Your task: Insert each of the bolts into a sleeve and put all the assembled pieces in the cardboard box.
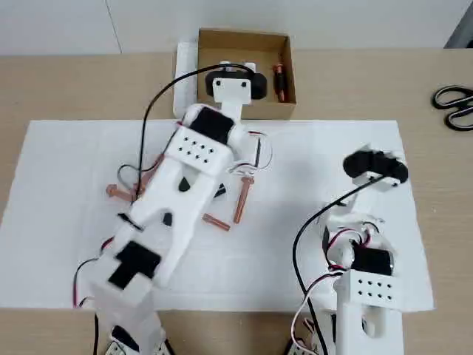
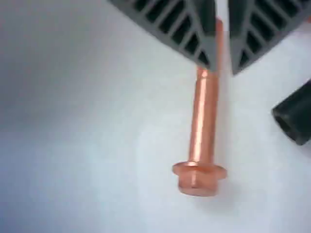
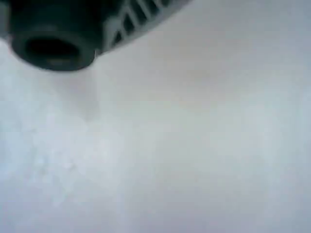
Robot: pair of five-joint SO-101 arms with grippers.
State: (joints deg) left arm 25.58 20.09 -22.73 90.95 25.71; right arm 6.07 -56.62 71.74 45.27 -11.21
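**Bolt pick-up under way, sleeve waiting in the other pincer**

The left pincer (image 2: 222,64) had its fingers nearly closed above the plain end of a copper bolt (image 2: 203,121). The shaft ran straight out from the fingertips, flanged head farthest from them, lying on the white sheet (image 1: 66,222). A loose sleeve (image 2: 294,119) lay just beside the pincer, clear of the bolt. A spare bolt (image 1: 216,222) lay near it, another bolt (image 1: 117,191) farther off.

The right pincer (image 1: 375,168) appeared to be pinching a black sleeve (image 3: 51,48), bore open and facing outward, above bare sheet and well apart from the left pincer.

The cardboard box (image 1: 290,66) stood beyond the left pincer, one assembled piece (image 1: 279,80) already inside.

Judged step: grasping a bolt for mating.

Next move likely calls for:
- gripping and lifting the bolt and bringing both pincers together;
- lining shaft with bore;
- minding the grip, as the fingers were above the end that probably enters first, so a grip nearer the head may be needed.
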